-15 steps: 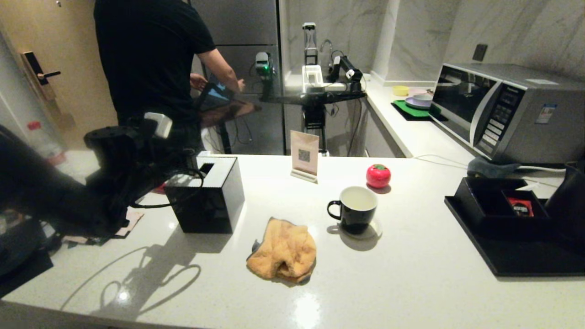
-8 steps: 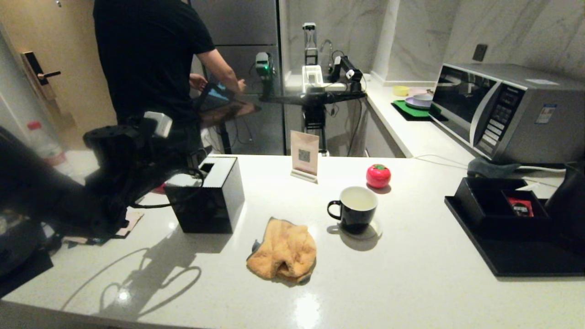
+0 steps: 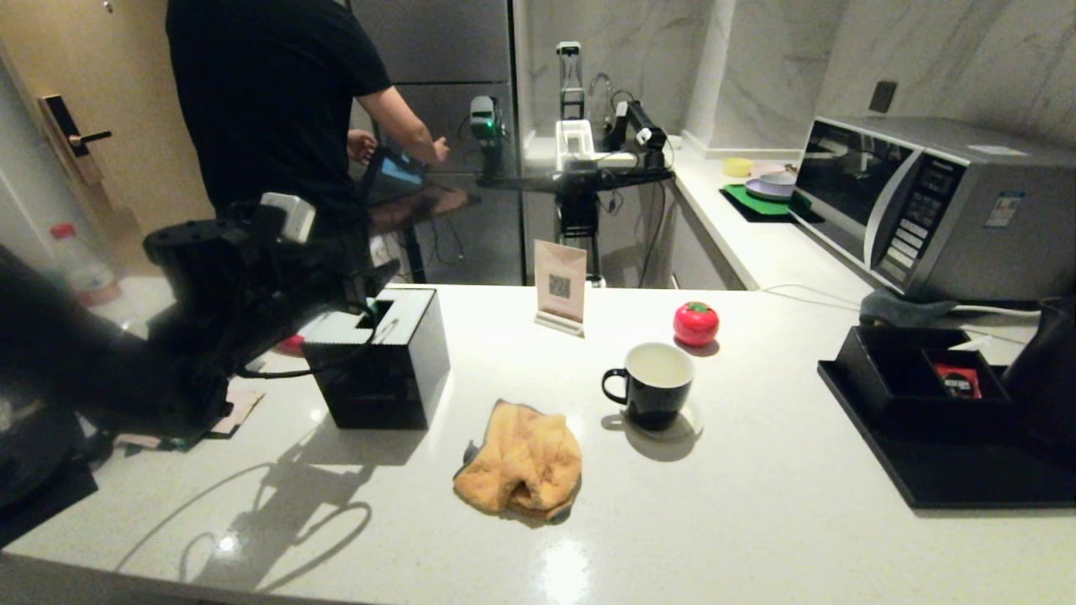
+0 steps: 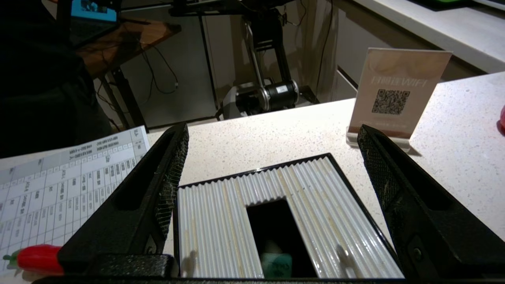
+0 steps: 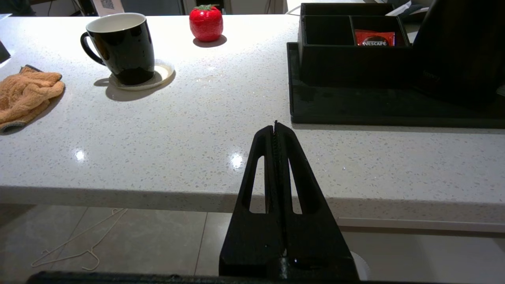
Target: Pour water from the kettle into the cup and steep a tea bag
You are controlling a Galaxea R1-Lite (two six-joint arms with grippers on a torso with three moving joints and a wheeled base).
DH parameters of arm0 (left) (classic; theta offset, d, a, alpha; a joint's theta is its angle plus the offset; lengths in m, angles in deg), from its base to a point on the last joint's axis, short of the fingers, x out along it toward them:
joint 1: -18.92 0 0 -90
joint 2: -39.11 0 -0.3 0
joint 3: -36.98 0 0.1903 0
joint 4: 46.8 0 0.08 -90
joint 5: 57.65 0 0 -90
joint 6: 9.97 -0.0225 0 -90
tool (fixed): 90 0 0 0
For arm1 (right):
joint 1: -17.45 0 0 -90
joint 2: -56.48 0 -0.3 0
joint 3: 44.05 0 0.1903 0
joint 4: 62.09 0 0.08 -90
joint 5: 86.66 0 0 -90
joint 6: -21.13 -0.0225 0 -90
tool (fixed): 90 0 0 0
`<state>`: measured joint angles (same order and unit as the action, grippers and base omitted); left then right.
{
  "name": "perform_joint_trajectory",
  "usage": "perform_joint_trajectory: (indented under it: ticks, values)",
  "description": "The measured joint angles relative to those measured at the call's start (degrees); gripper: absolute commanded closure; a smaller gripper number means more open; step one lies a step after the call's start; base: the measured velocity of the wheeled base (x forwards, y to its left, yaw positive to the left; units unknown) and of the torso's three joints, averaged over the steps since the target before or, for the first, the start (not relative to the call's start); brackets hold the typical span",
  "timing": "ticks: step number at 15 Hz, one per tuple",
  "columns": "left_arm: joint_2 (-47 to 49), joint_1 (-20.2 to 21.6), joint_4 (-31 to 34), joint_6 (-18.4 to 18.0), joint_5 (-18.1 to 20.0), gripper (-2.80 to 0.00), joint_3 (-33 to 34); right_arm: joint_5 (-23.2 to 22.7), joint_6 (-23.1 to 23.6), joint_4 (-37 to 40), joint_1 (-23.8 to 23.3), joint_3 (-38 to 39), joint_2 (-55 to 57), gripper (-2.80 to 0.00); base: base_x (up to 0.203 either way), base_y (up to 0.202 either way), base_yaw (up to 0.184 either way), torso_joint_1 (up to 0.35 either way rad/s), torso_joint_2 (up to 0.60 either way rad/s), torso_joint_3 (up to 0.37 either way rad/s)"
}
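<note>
Here, the cup (image 3: 650, 382), a black mug with a white inside, stands upright on a small white coaster (image 3: 672, 423) near the middle of the pale stone counter (image 3: 756, 521), its handle turned toward the robot's left. The kettle (image 3: 1046, 370), large and matte black, sits at the counter's far right edge, only partly in the head view, on a flat black tray (image 3: 950, 475) just beside a low black compartment box (image 3: 916, 374) that holds a red sachet (image 3: 957, 380). A small red tomato-shaped object (image 3: 696, 323) rests just behind the cup, and a crumpled orange cloth (image 3: 521, 460) lies beside it on the left. Farther left, the left gripper (image 4: 272, 165) hangs with its jaws spread wide and empty over a black box with a ribbed white lid (image 4: 284, 221), whose slot shows something pale green inside. A QR-code sign (image 3: 561, 286) stands behind that box, and a printed sheet (image 4: 59, 181) lies beside it. The right gripper (image 5: 275, 130) is parked above the counter's near edge, its fingers pressed together on nothing. A microwave (image 3: 925, 206) occupies the side counter, and a person in a black shirt (image 3: 269, 109) stands at the back, facing away.
</note>
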<state>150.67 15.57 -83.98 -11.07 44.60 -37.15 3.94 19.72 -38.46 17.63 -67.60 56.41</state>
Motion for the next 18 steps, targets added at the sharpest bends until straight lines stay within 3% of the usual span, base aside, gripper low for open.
perform_joint_trajectory:
  ticks: [18]
  values:
    - [-3.43,2.2,-0.04,0.01,-0.37,-2.8,-3.86,0.0,0.0,0.0,0.0,0.0,0.0,0.0,0.0,0.0,0.0,0.0,0.0,0.0]
